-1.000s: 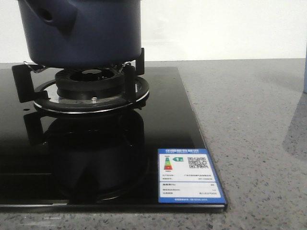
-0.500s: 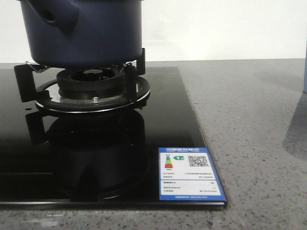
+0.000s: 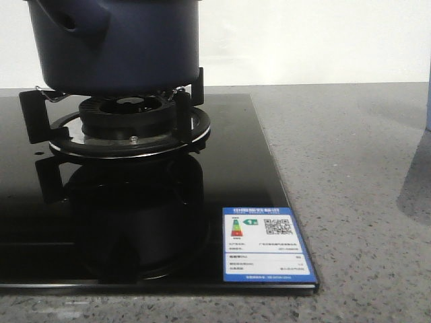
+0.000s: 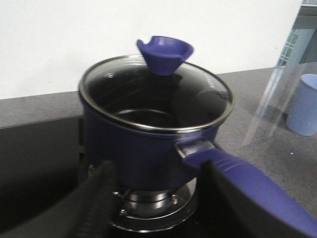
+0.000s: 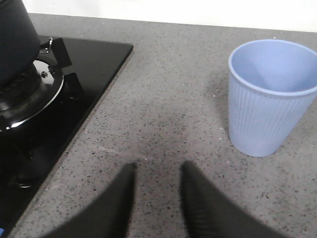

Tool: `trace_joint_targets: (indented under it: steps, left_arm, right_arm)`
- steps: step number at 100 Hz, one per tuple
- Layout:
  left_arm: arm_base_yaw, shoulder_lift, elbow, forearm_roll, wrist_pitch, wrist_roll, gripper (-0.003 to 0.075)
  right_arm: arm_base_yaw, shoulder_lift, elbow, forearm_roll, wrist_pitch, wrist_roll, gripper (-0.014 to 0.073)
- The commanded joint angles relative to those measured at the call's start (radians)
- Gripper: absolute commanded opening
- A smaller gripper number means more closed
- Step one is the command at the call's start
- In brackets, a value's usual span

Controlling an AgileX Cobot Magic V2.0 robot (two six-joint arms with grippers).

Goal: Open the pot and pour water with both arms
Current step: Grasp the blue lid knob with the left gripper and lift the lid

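Note:
The dark navy pot [image 3: 118, 47] stands on the gas burner [image 3: 128, 124] at the far left. In the left wrist view the pot [image 4: 143, 153] wears a glass lid [image 4: 153, 94] with a blue knob [image 4: 166, 54], and its long blue handle [image 4: 247, 183] points toward the camera. My left gripper [image 4: 158, 191] is open, close in front of the pot's base, its right finger beside the handle and touching nothing I can see. My right gripper [image 5: 157, 171] is open and empty over the grey counter. Neither gripper shows in the front view.
A pale blue ribbed cup [image 5: 270, 99] stands upright on the counter right of the stove, also in the left wrist view [image 4: 302, 104]. The black glass hob [image 3: 222, 168] carries a blue-and-white label [image 3: 266, 249] at its front right corner. A white wall is behind.
In the front view the pot and stove sit very slightly further right than a second ago; nothing else has changed.

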Motion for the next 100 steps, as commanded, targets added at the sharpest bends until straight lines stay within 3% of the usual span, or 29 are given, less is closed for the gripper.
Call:
trace_joint_targets:
  steps: [1, 7, 13, 43, 100]
  left_arm:
    - [-0.037, 0.029, -0.039, -0.023, -0.117, 0.000, 0.0495]
    - [-0.062, 0.053, -0.041, -0.023, -0.147, 0.000, 0.0494]
    - [-0.085, 0.080, -0.050, -0.023, -0.179, 0.000, 0.0494]
    - [-0.129, 0.290, -0.158, -0.016, -0.323, 0.000, 0.0494]
    - [-0.101, 0.628, -0.363, 0.035, -0.421, 0.000, 0.0496]
  right_arm:
    - [0.004, 0.012, -0.037, 0.035, -0.065, -0.013, 0.0445]
    - [0.004, 0.012, -0.037, 0.044, -0.065, -0.013, 0.0565]
    - [0.004, 0.012, -0.037, 0.049, -0.065, -0.013, 0.0609]
    - [0.004, 0.012, -0.037, 0.049, -0.063, -0.013, 0.0601]
    - [0.004, 0.012, -0.037, 0.049, -0.063, -0.013, 0.0601]
